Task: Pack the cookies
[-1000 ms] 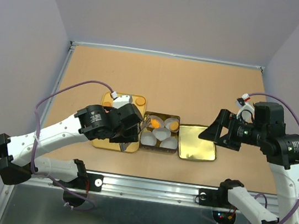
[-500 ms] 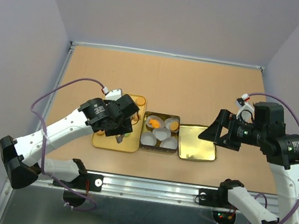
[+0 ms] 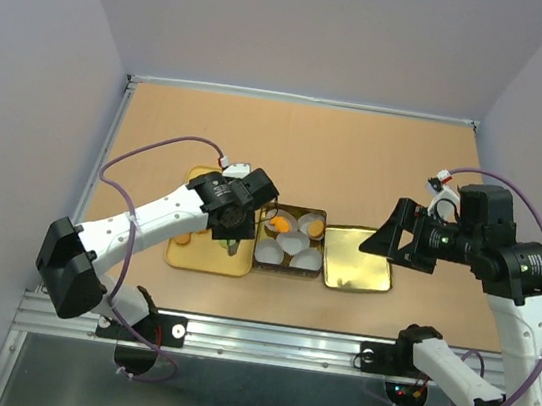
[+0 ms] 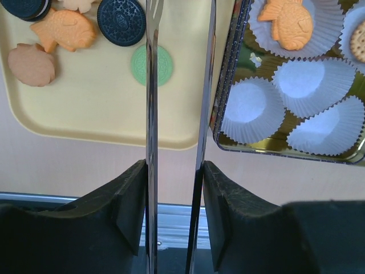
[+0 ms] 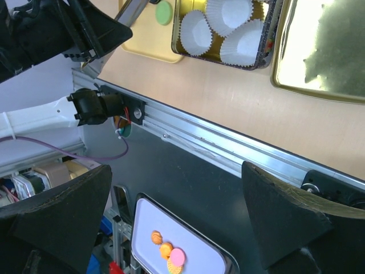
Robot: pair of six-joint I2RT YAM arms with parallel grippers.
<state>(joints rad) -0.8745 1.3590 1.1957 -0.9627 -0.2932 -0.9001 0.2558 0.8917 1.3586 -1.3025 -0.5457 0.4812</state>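
- Since a second ago my left arm (image 3: 147,221) has come down over the tray, near the tin, and my left fingers (image 4: 181,17) have drawn closer together. My right arm (image 3: 530,300) has kept its place.
- My left fingers, two long thin blades, stand apart and grip nothing. Near their root the bare counter (image 4: 68,165) shows between them, and farther out the yellow tray (image 4: 85,114).
- Midway along, the left blade crosses over a green round cookie (image 4: 165,65), which sticks out on both sides of it. I cannot tell whether blade and cookie touch.
- Left of that blade and farther out lie more cookies: a tan shell-shaped one (image 4: 31,64), an orange fish (image 4: 63,29) and a black round one (image 4: 121,21). Another black one (image 4: 25,7) lies at the far left.
- Just right of the right blade runs the rim of the tin (image 4: 225,97). Three empty white paper cups (image 4: 251,108) sit nearest in it.
- Beyond them a cup holds a second orange fish cookie (image 4: 285,20), and at the far right a round biscuit (image 4: 358,40) shows.
- My right fingers (image 5: 177,171) are spread wide, holding nothing, raised above the counter. The gold lid (image 5: 319,51) and the tin lie out beyond their tips.
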